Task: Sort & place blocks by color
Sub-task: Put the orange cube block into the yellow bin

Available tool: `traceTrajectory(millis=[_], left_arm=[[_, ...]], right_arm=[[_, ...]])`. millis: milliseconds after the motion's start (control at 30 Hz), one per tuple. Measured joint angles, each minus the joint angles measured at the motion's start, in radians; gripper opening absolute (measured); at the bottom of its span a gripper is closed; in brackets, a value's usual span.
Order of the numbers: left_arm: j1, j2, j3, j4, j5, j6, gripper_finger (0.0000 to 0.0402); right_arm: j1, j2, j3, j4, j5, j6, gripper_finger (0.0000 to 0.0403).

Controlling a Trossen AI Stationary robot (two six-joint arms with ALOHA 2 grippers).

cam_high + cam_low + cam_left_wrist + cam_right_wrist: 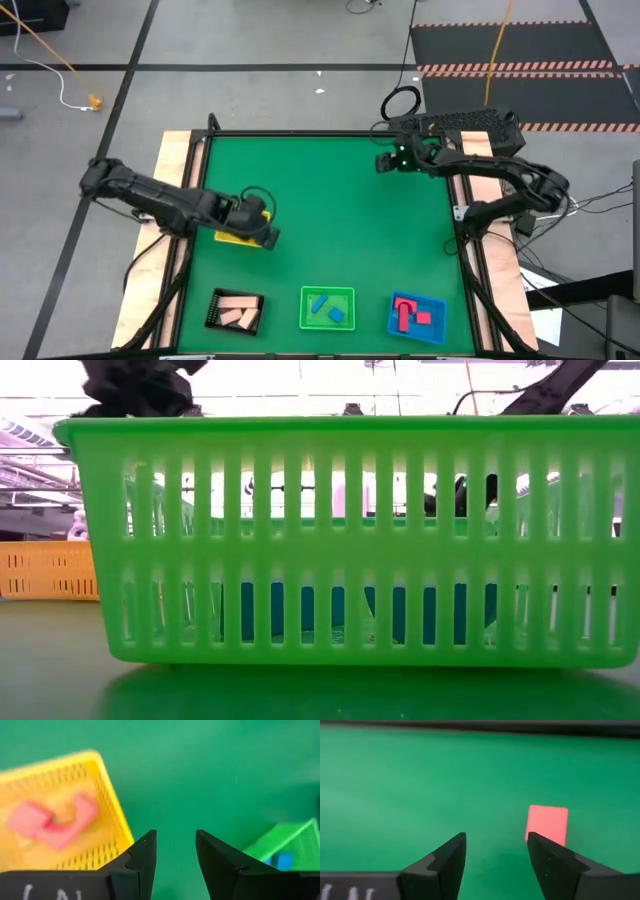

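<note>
One small pink block (547,823), flat-faced and squarish, lies beyond the right gripper's (496,851) empty, parted jaws.

Grey floor (250,40), striped mat (520,45), orange cable (45,45).

a green table (330,210) fills the frame's middle. along its lower edge sit a black tray (235,311), a green tray (328,308) and a blue tray (417,316); a yellow tray (233,237) at left; a pink block (547,823) upper right.
</note>
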Motion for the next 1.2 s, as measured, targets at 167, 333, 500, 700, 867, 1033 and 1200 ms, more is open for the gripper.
traceTrajectory(millis=[167, 333, 500, 700, 867, 1033, 1200], left_arm=[[0.086, 0.0, 0.0, 0.106, 0.006, 0.133, 0.0138], [0.132, 0.0, 0.0, 0.2, 0.014, 0.257, 0.0138], [0.169, 0.0, 0.0, 0.211, 0.032, 0.358, 0.0138], [0.22, 0.0, 0.0, 0.208, 0.04, 0.513, 0.0138], [0.292, 0.0, 0.0, 0.213, 0.04, 0.587, 0.0138], [0.371, 0.0, 0.0, 0.221, 0.04, 0.603, 0.0138], [0.433, 0.0, 0.0, 0.274, 0.04, 0.602, 0.0138]], right_arm=[[-0.023, 0.064, 0.001, -0.005, 0.01, 0.024, 0.0246], [-0.032, 0.07, 0.002, 0.014, 0.019, 0.002, 0.0278], [-0.034, 0.07, 0.002, 0.045, 0.089, -0.002, 0.0282], [-0.032, 0.076, 0.002, 0.061, 0.114, 0.025, 0.028], [-0.032, 0.107, 0.002, 0.064, 0.142, 0.021, 0.0279], [-0.032, 0.164, 0.002, 0.063, 0.144, -0.01, 0.0279], [-0.032, 0.198, 0.002, 0.073, 0.143, -0.049, 0.0277]])
